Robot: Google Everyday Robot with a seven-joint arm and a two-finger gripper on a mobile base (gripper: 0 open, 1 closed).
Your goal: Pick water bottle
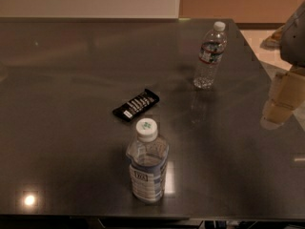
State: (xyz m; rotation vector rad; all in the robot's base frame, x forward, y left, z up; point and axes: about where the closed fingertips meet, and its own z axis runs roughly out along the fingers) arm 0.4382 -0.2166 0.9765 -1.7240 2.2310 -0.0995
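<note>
Toward the left of the dark grey, glossy tabletop (57, 80), a small round glint of reflected light (29, 200) shows near the front edge. Nearer the middle lies a flat black wrapped snack bar with white print (136, 104), set diagonally on the surface.

Just right of the bar and closer to the front edge stands a squat clear plastic bottle with a large blue-and-white label and a white cap marked in green (147, 163). It is upright and clear of the bar.

Farther right and towards the back stands the water bottle (210, 55), a slim, tall, clear ribbed plastic bottle with a plain white cap and a narrow red, white and dark label band. It is upright near the table's far right corner, well apart from the squat bottle and the bar, with a faint reflection on the surface in front of it.

At the right edge of the view, the tan gripper (280, 101) hangs below a grey part of the arm (295, 32), over the table's right side. It is to the right of the water bottle and not touching it. The gripper is spread wide open.
</note>
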